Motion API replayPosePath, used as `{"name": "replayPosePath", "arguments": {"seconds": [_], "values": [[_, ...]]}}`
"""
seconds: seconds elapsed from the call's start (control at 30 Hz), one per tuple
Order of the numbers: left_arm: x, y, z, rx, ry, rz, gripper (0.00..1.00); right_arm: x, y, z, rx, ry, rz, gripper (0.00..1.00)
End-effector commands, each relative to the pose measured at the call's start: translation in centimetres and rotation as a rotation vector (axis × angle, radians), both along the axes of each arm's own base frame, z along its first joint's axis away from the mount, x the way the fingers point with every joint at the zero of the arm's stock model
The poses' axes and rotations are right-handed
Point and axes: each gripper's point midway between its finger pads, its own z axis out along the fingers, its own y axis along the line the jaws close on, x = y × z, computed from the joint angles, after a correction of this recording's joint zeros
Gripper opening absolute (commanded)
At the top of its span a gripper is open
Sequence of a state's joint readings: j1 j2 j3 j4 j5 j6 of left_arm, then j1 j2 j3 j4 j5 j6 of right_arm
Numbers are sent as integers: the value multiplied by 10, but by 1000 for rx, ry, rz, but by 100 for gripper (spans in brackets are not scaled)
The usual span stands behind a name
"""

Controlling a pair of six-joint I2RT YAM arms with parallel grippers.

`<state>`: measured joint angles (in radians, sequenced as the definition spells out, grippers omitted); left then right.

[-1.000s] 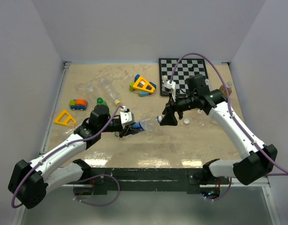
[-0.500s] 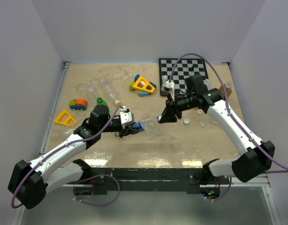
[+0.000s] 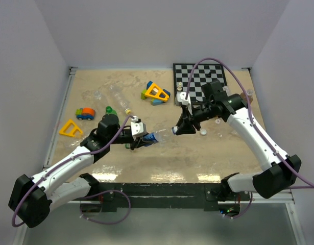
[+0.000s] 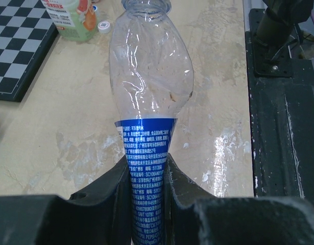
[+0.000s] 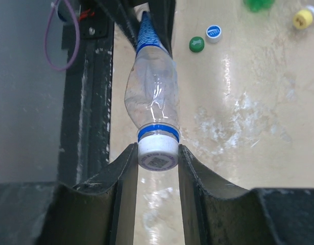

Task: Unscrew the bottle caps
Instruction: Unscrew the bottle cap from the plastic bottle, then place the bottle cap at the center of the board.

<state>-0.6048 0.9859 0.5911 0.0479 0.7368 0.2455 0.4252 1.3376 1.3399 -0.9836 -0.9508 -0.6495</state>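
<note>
The left gripper point(image 4: 146, 166) clamps the clear bottle point(image 4: 150, 76) by its labelled end, steadying it for twisting. The right gripper point(image 5: 158, 149) seemingly pinches the white cap point(image 5: 158, 157), jaws flanking both sides.

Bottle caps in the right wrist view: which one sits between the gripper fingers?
The white cap, on the held bottle; the green cap and blue cap lie loose on the table.

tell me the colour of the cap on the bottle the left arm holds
White cap, blue ring beneath it; clearest in the right wrist view.
</note>
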Motion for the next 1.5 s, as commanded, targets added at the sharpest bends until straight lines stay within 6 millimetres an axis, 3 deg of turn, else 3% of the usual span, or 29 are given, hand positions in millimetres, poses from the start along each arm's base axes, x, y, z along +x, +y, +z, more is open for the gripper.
{"name": "replayPosePath", "arguments": {"seconds": [0.0,0.23,0.53,0.67,0.73,0.83,1.0,1.13,1.3,1.47], "values": [[3,-2,23,-41,-57,-2,0,-17,-16,11,-14,-287,252,0],[3,-1,23,-43,-61,-5,0,-16,-26,20,-3,-935,555,0],[1,-2,23,-46,-60,-16,0,15,-23,32,-72,-1166,619,0],[1,-1,26,-48,-69,-9,0,29,-22,35,-77,-1076,477,0],[3,1,30,-50,-89,4,0,41,-19,48,-36,-952,275,0],[7,7,43,-68,-135,51,0,58,-16,50,16,-751,18,0],[4,22,73,-134,-199,135,0,75,-5,18,20,-407,-151,4],[0,47,104,-211,-263,271,0,97,7,-14,-15,-223,-217,4],[9,85,109,-221,-274,504,0,128,41,-69,-139,-126,-263,5],[16,113,110,-266,-302,664,0,154,92,-107,-209,-122,-269,7]]}}
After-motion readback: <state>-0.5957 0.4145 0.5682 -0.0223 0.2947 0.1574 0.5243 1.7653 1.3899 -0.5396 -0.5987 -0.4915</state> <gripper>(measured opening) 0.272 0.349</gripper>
